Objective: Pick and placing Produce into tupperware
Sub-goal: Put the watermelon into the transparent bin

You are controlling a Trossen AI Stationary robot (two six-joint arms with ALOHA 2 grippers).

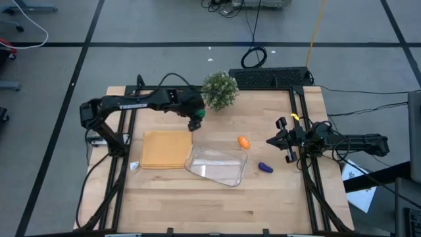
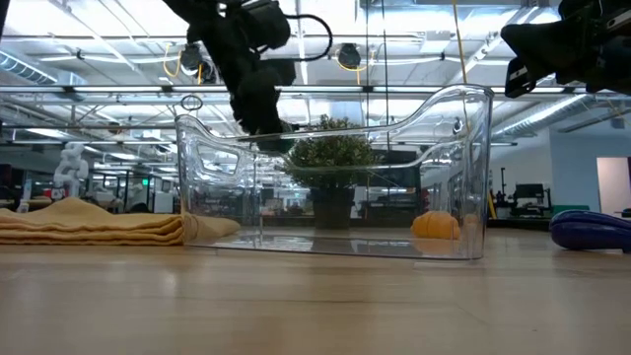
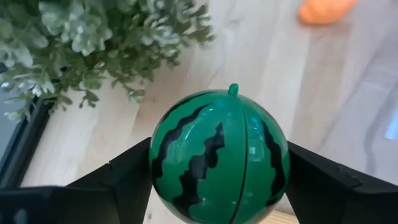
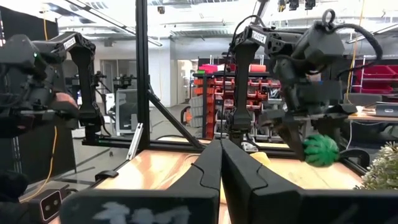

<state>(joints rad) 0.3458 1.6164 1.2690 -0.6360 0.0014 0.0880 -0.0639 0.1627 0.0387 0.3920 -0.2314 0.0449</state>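
My left gripper (image 1: 195,122) is shut on the round green piece, a toy watermelon (image 3: 219,155), above the table between the potted plant (image 1: 219,89) and the clear tupperware (image 1: 216,164). The orange piece (image 1: 244,141) lies on the table by the tupperware's far right corner. The purple piece (image 1: 265,167) lies on the table to the tupperware's right. My right gripper (image 1: 270,140) is shut and empty at the table's right side, pointing toward the left. My left gripper pinches the green watermelon between its two fingers (image 3: 127,177), one on each opposite side (image 3: 163,163) of the ball. The fingers come from above, slanting down. The ball is lifted clear of the table, its stem nub (image 3: 233,89) pointing away from the wrist.
A folded tan mat (image 1: 166,149) lies left of the tupperware. The potted plant stands at the far edge, close behind my left gripper. A dark frame runs along the table's left and right sides. Bare wood lies toward the near edge.
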